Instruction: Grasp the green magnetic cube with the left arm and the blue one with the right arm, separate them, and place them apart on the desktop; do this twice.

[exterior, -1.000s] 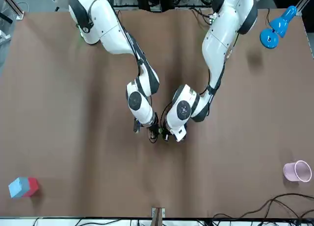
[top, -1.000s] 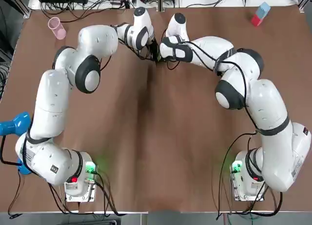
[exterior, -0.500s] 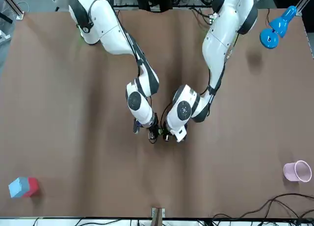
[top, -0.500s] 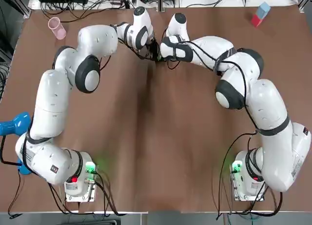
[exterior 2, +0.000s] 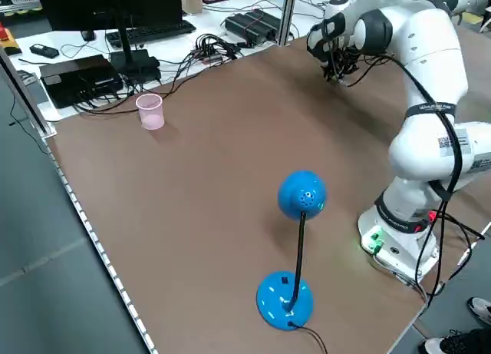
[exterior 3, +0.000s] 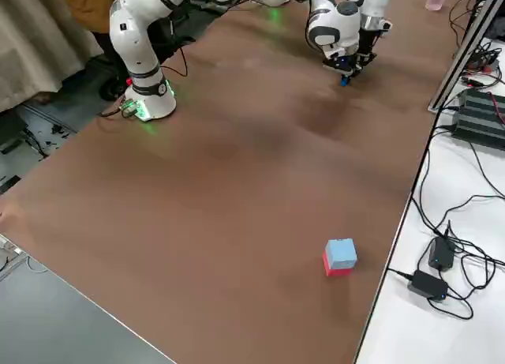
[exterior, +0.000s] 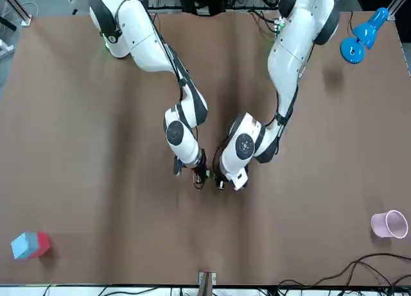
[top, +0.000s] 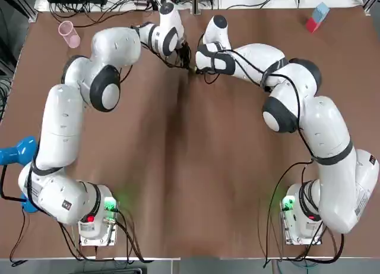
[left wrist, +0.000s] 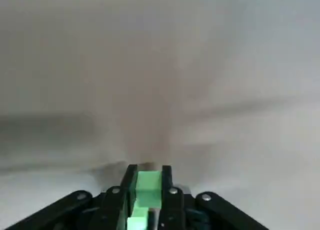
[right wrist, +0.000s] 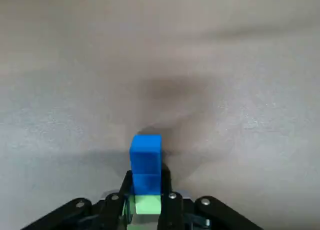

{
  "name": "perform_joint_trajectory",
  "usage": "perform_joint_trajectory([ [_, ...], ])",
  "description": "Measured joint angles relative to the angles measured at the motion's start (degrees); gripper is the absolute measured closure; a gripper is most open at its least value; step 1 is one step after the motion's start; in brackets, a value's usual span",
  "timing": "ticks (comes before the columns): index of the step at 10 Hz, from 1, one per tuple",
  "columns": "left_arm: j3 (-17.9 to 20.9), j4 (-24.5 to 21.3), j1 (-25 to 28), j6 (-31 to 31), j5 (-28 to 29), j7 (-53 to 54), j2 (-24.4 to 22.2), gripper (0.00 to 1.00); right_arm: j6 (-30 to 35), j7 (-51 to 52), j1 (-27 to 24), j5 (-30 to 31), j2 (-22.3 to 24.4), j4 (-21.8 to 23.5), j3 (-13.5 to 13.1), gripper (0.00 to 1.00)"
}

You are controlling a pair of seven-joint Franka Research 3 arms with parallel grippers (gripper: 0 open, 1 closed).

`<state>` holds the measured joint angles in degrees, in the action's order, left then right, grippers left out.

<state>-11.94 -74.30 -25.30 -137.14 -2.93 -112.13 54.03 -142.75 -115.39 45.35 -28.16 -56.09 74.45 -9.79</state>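
In the left wrist view a green cube (left wrist: 148, 186) is pinched between the fingers of my left gripper (left wrist: 148, 176). The right wrist view has a blue cube (right wrist: 146, 154) sticking out beyond the tips of my right gripper (right wrist: 146, 184), which is shut on it; a green patch shows behind it between the fingers. Both hands hang close together just above the far middle of the brown table (top: 178, 167): left gripper (top: 186, 57), right gripper (top: 195, 69). From across the table the left gripper (exterior: 220, 182) and right gripper (exterior: 198, 178) stand a small gap apart.
A pink cup (top: 69, 34) stands at the far left. A red and light-blue block pair (top: 316, 18) sits in the far right corner. A blue desk lamp (exterior 2: 295, 254) stands at the left edge. Cables and a post line the far edge.
The left wrist has swung toward the table's far edge, and the gap between the two grippers has widened slightly. The right arm has barely moved.
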Motion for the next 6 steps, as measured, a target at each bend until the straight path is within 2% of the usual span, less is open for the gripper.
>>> perform_joint_trajectory([
  [2, 0.2, -1.4, 4.4, 1.6, 0.4, 2.4, -3.2, 0.77, 0.0, 0.0, 0.0, 0.0, 0.0, 0.0, 0.0, 0.76],
  [3, 0.2, -2.1, 6.1, 5.3, 0.5, 4.5, -4.5, 0.77, 0.0, 0.0, 0.0, 0.0, 0.0, -0.1, 0.0, 0.75],
  [4, 0.2, -3.7, 7.4, 10.4, 1.5, 7.4, -6.0, 0.77, 0.1, 0.0, 0.1, 0.0, 0.0, -0.3, 0.1, 0.63],
  [5, 0.2, -7.2, 8.8, 13.6, 2.8, 10.2, -8.2, 0.77, 0.1, 0.0, 0.1, 0.0, 0.0, -0.6, 0.1, 0.47],
  [6, 0.2, -11.8, 10.7, 14.4, 3.5, 13.3, -11.1, 0.77, 0.1, 0.0, 0.1, 0.0, 0.0, -0.9, 0.1, 0.38],
])
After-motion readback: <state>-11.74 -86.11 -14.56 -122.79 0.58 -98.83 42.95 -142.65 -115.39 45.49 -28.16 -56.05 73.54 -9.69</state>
